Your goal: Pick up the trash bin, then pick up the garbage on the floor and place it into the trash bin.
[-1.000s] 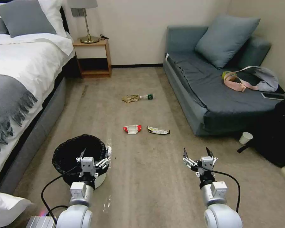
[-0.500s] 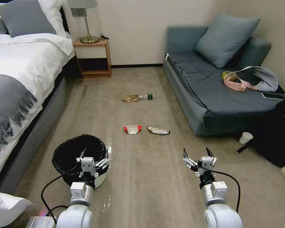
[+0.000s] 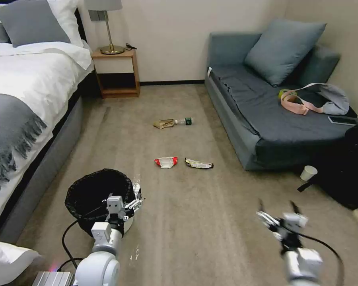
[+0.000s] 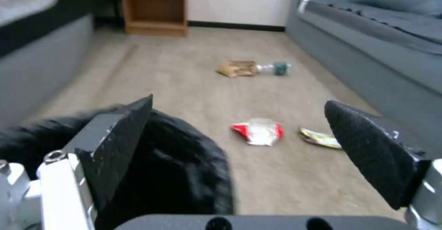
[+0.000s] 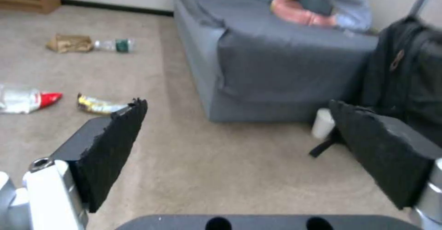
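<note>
Carpet lane (image 3: 195,222) between bed (image 3: 24,99) and sofa (image 3: 258,119) lies open. Left gripper (image 3: 121,203), jaws spread wide and empty, straddles the trash bin (image 3: 95,190) rim at 7 o'clock. Right gripper (image 3: 277,211), wide open and empty, hangs at 5 o'clock. Garbage (image 3: 166,162) lies mid-floor toward 12; right wrist view adds a white cup (image 5: 323,123) by the sofa.

Left gripper (image 3: 125,202) is reaching forward with its fingers (image 4: 115,143) spread wide, nothing between the pads. Right gripper (image 3: 277,214) sits out to the side, arm bent low, fingers (image 5: 110,154) just as wide apart, gap between them bare too.
</note>
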Motion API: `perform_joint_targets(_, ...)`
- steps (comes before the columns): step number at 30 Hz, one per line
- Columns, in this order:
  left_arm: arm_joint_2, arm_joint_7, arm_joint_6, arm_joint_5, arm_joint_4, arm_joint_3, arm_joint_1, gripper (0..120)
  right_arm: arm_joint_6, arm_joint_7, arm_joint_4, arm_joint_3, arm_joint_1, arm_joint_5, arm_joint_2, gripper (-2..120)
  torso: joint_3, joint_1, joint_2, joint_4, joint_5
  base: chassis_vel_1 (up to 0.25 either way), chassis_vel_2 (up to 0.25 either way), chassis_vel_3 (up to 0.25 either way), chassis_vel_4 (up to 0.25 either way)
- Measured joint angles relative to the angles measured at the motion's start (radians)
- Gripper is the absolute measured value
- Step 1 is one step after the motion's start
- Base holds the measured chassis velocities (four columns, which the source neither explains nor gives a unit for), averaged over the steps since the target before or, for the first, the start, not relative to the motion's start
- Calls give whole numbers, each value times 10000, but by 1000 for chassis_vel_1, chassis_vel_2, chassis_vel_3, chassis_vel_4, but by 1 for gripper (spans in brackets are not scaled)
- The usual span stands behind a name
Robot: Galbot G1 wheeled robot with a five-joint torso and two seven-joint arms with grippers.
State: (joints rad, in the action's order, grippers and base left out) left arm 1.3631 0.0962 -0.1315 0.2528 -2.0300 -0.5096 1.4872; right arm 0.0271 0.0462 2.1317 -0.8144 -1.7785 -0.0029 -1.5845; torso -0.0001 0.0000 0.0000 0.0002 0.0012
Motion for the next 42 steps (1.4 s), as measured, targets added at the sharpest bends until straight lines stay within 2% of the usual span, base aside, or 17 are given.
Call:
perform_joint_targets(1,-204,107,-198,184,-220,-251,-44,100,0,244,369,-368,-253,-10,-146,100,1,0,0,-2,-25,0,0,0,0)
perform_joint_targets(3,-333,145,-338,320,-363,-422,-51,100,1,339,517,-530,-356,-17,-201,100,0,0,0,-3,-19,0,0,0,0)
perform_joint_targets(5,-769,206,-665,789,-716,-1005,-85,100,-3,468,673,-674,-449,-29,-262,100,0,0,0,-4,-12,0,0,0,0)
perform_joint_targets(7,-832,206,-726,868,-755,-1151,-97,100,-4,478,679,-674,-449,-30,-266,100,0,0,0,-4,-12,0,0,0,0)
perform_joint_targets(9,-1202,155,-1067,1252,-796,-2021,-176,100,-8,487,682,-666,-424,-33,-267,100,0,0,0,0,-13,0,0,0,0)
perform_joint_targets(10,-1202,155,-1067,1252,-796,-2021,-176,100,-8,487,682,-666,-424,-33,-267,100,0,0,0,0,-13,0,0,0,0)
perform_joint_targets(12,-1541,60,-1291,1657,-591,-2533,-221,100,-469,481,830,-357,-265,-130,-263,100,0,0,0,-6,-13,0,0,0,0)
perform_joint_targets(14,-1611,25,-1348,1769,-517,-2636,-241,100,-571,496,878,-235,-195,-155,-264,100,0,0,0,-4,-12,0,0,0,0)
perform_joint_targets(16,-1914,-90,-1537,2171,56,-3150,-368,100,-876,492,986,67,-24,-237,-255,100,2,0,0,2,-16,0,0,0,0)
perform_joint_targets(18,-2047,-190,-1592,2337,418,-3332,-461,100,-876,486,971,226,-17,-268,-252,100,2,0,0,-1,-13,0,0,0,0)
perform_joint_targets(20,-2084,-202,-1629,2422,570,-3361,-499,100,-868,482,945,251,-17,-275,-250,100,1,0,0,-2,-12,0,0,0,0)
perform_joint_targets(23,-2177,-316,-1714,2613,1197,-3286,-663,100,-800,474,850,329,17,-277,-246,100,1,0,0,-2,-13,0,0,0,0)
perform_joint_targets(25,-2196,-327,-1729,2641,1280,-3233,-682,98,-790,474,840,336,23,-277,-246,100,1,0,0,-2,-13,0,0,0,0)
perform_joint_targets(30,-2211,-304,-1852,2690,1850,-2816,-948,87,-759,470,789,356,57,-269,-243,100,2,0,0,-2,-14,0,0,0,0)
perform_joint_targets(32,-2208,-290,-1866,2649,1959,-2754,-1040,94,-725,464,742,345,70,-264,-242,100,2,0,0,-3,-12,0,0,0,0)
perform_joint_targets(36,-2206,-250,-1913,2646,2103,-2749,-1186,100,-645,447,637,296,105,-250,-240,100,2,0,0,-3,-12,0,0,0,0)
perform_joint_targets(42,-2286,-246,-1941,2754,2306,-2869,-1211,100,-609,429,520,295,184,-249,-239,100,1,0,0,-2,-11,0,0,0,0)
